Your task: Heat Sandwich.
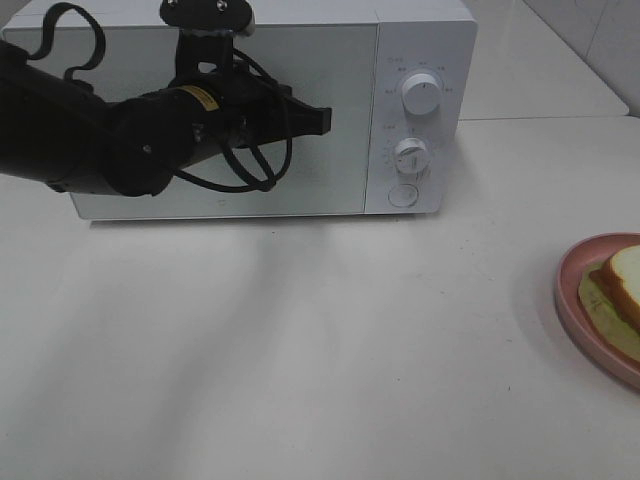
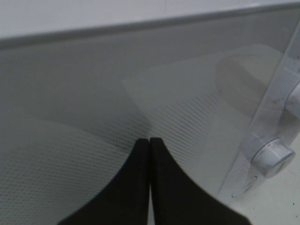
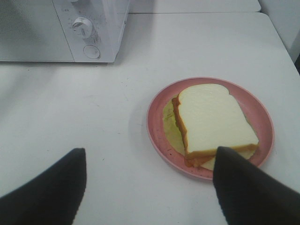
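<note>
The sandwich (image 3: 213,119), white bread with a tan crust and green lettuce under it, lies on a round pink plate (image 3: 157,123). In the high view the sandwich (image 1: 626,284) shows only partly at the right edge. My right gripper (image 3: 150,158) hovers open above the table just short of the plate, with nothing between its fingers. The white microwave (image 1: 420,60) stands at the back with its door closed. My left gripper (image 1: 325,118) is shut and empty, its tips (image 2: 149,142) held right in front of the door glass.
Two dials (image 1: 422,92) (image 1: 411,155) and a round button (image 1: 403,195) sit on the microwave's right panel. The pink plate (image 1: 572,290) lies near the table's right edge. A seam between tabletops runs behind the microwave.
</note>
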Available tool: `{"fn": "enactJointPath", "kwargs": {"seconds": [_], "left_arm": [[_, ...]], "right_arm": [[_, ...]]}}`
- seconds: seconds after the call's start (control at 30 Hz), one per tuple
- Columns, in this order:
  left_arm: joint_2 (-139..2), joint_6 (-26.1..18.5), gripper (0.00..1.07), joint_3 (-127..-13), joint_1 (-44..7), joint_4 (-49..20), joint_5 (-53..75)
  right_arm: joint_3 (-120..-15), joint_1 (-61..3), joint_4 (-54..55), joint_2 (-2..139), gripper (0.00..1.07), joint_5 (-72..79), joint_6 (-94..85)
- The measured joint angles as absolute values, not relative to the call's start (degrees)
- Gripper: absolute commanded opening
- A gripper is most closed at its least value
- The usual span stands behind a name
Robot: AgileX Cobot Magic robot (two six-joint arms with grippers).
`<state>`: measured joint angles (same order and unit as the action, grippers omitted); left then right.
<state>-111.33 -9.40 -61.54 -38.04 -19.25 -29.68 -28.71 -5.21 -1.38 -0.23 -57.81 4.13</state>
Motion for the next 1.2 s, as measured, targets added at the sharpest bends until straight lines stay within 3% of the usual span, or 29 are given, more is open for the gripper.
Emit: {"fn": "enactJointPath", "kwargs": {"seconds": [0.17,0.47,0.57,0.6,0.63,0.67,0.73,0.9,1.2], "left_arm": [[-108.12,-9.4,0.0,-57.81,-38.04,-20.57,-29.91],[-100.32,-9.4,0.0,-51.39,-38.1,-20.57,-18.22],[-98.49,-9.4,0.26,-51.05,-38.1,-20.51,-12.09],[-98.49,-9.4,0.26,-51.05,-38.1,-20.51,-12.09],[-98.09,-9.4,0.56,-51.05,-38.1,-20.4,-10.2],[-97.8,-9.4,0.74,-51.05,-38.1,-20.34,-8.77],[-96.94,-9.4,1.01,-51.05,-38.1,-20.34,-4.47],[-96.31,-9.4,0.99,-51.05,-38.1,-20.34,1.55],[-92.76,-9.4,0.99,-51.05,-38.1,-17.65,24.18]], "right_arm": [[-28.71,-5.21,-1.38,-0.23,0.7,-57.81,4.13],[-28.71,-5.21,-1.38,-0.23,0.69,-57.81,4.13],[-28.71,-5.21,-1.38,-0.23,0.69,-57.81,4.13],[-28.71,-5.21,-1.38,-0.23,0.69,-57.81,4.13],[-28.71,-5.21,-1.38,-0.23,0.69,-57.81,4.13],[-28.71,-5.21,-1.38,-0.23,0.69,-57.81,4.13],[-28.71,-5.21,-1.38,-0.23,0.69,-57.81,4.13],[-28.71,-5.21,-1.38,-0.23,0.69,-57.81,4.13],[-28.71,-5.21,-1.38,-0.23,0.69,-57.81,4.13]]}}
